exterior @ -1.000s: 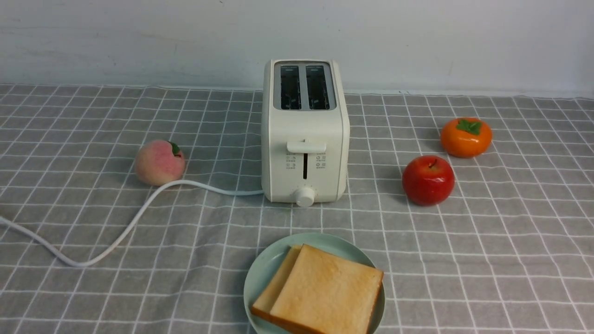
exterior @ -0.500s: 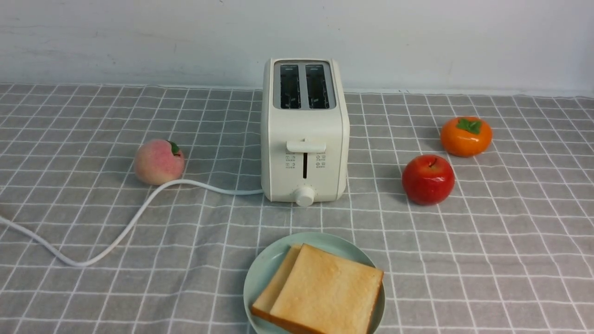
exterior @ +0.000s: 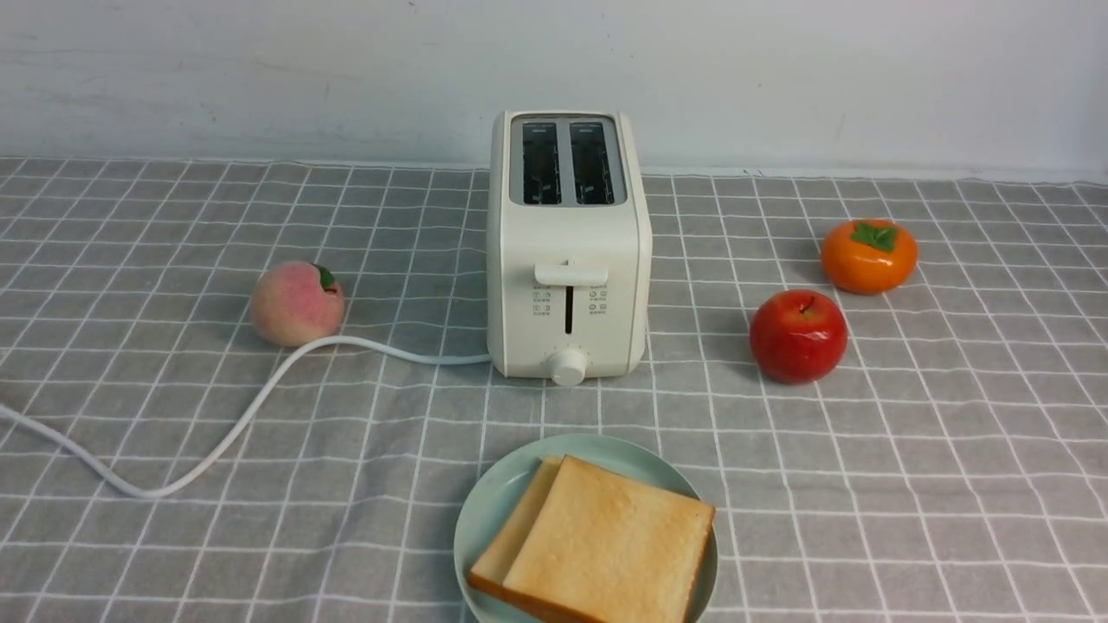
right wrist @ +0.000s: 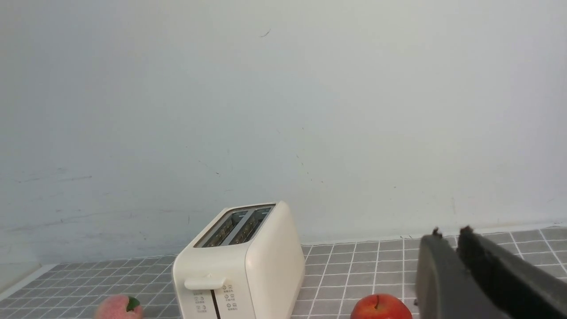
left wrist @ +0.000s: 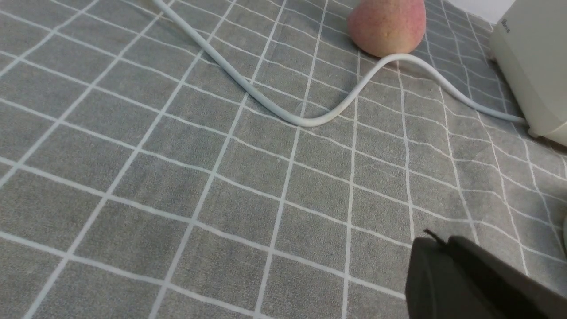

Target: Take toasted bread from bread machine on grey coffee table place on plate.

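**Desk lead:** What are the pincers doing?

**Me:** In its wrist view I see the left pincer (left wrist: 438, 238) with its two dark fingers pressed together. It pinches nothing and hangs above the grey checked desk (left wrist: 177, 199), clear of the cloth. The white cord (left wrist: 266, 99) and the peach (left wrist: 386, 24) lie well beyond it, and a corner of the bread machine (left wrist: 531, 66) is off to one side.

**Desk lead:** And the right?

**Me:** The right pincer (right wrist: 451, 232) is raised and looks toward the wall. Its fingertips sit very close, with only a thin dark line between them. I can't tell whether they meet. It holds nothing and touches nothing. Neither arm shows in my front view.

**Desk lead:** Where's the toasted bread?

**Me:** The toasted bread (exterior: 606, 545) is two slices lying flat on the plate (exterior: 489, 510). The upper slice overlaps the lower, which peeks out on my left. The plate sits on the desk (exterior: 952, 476) at the near edge, just in front of the bread machine (exterior: 567, 260), and the two are not touching. The bread machine's lever is at the top of its slot.

**Desk lead:** Anything else around it?

**Me:** The peach (exterior: 297, 303) touches the cord (exterior: 216, 441) on the left. A red apple (exterior: 798, 336) and an orange persimmon (exterior: 868, 255) are on the right, apart from each other.
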